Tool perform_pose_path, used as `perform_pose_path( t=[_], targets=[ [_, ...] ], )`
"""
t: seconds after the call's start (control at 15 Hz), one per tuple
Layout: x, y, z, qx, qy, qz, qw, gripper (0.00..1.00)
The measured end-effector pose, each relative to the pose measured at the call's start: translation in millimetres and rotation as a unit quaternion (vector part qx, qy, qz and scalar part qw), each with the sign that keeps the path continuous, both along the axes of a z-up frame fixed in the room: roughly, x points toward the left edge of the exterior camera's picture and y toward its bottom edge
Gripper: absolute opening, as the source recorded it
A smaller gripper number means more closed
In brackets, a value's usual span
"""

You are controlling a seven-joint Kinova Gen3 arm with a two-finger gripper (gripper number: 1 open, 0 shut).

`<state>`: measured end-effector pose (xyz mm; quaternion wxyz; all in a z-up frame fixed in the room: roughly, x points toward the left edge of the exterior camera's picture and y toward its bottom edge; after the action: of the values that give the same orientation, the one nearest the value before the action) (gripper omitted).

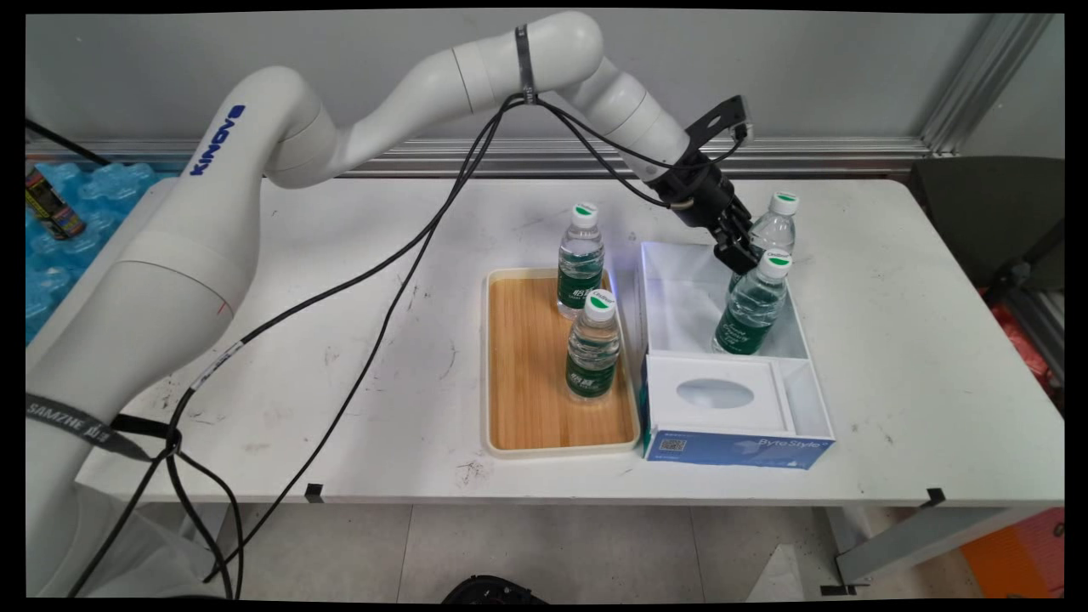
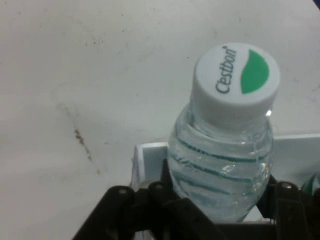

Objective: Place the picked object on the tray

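My gripper (image 1: 741, 253) reaches down over the far right corner of an open white box (image 1: 799, 399) with a blue front. It is shut on a clear water bottle (image 1: 748, 314) with a white cap and a green label, which leans inside the box. In the hand view that bottle (image 2: 225, 150) stands between my two fingers (image 2: 166, 176), with the box's white wall (image 2: 150, 155) behind it. A second bottle (image 1: 775, 223) stands upright just in front of the held one.
A wooden tray (image 1: 527, 425) lies left of the box and carries two upright water bottles, one at the back (image 1: 580, 255) and one nearer the middle (image 1: 592, 348). Black cables hang from the arm across the table's left half.
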<state>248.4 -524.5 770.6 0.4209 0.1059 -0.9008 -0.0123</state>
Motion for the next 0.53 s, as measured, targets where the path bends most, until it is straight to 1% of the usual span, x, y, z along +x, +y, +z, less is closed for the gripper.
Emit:
perform_pose_path(
  t=[0.33, 0.53],
  targets=[
    [0, 2, 2, 0.000, 0.002, -0.003, 1.0000, 0.00],
    [1, 1, 10, -0.005, 0.005, -0.004, 1.0000, 0.00]
  ],
)
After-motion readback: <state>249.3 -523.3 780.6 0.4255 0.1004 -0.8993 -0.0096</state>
